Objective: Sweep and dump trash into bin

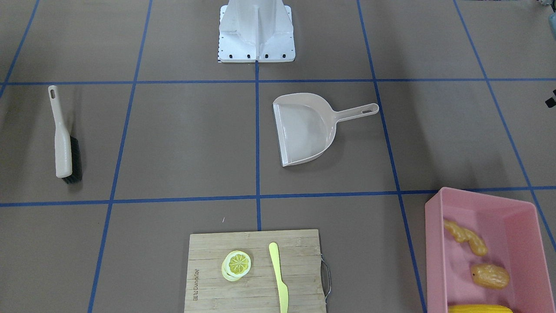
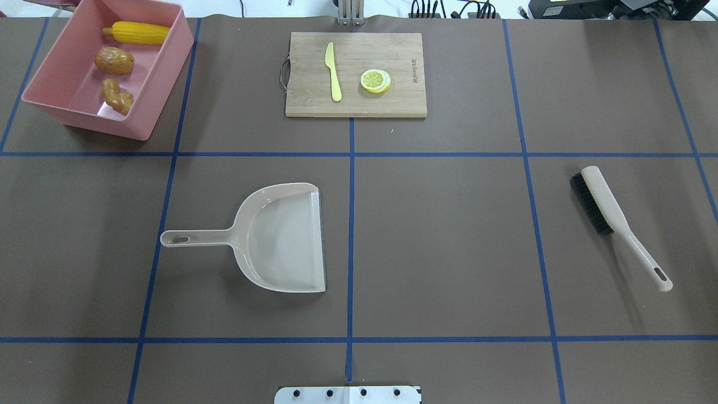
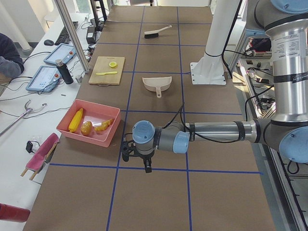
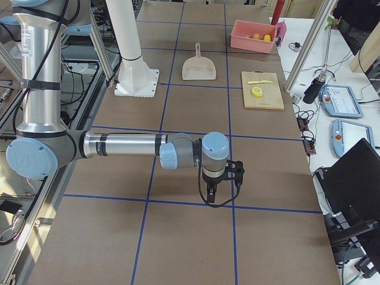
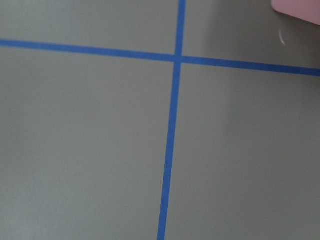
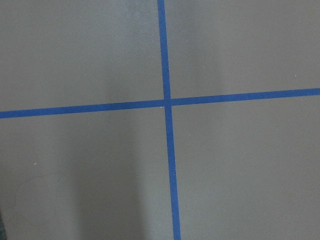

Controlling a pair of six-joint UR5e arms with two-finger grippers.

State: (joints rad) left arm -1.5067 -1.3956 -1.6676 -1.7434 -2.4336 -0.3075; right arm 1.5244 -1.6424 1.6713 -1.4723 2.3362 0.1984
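Note:
The pink bin (image 2: pixel 164 78) stands at the table's far left corner and also shows in the front-facing view (image 1: pixel 434 252). In it lie the yellow corn cob (image 2: pixel 137 32), the tan-orange potato (image 2: pixel 114 60) and the knobbly ginger root (image 2: pixel 116 95). My left gripper (image 3: pixel 137 161) hangs over bare table beside the bin, seen only in the exterior left view. My right gripper (image 4: pixel 222 187) hangs over bare table at the other end, seen only in the exterior right view. Both are open. Both wrist views show brown table and blue tape, and the left one also shows a corner of the pink bin.
A beige dustpan (image 2: pixel 280 238) lies left of centre, its handle pointing left. A beige brush (image 2: pixel 611 219) with black bristles lies at the right. A wooden cutting board (image 2: pixel 392 50) at the far middle holds a lemon slice (image 2: pixel 375 80) and a pale knife (image 2: pixel 333 72).

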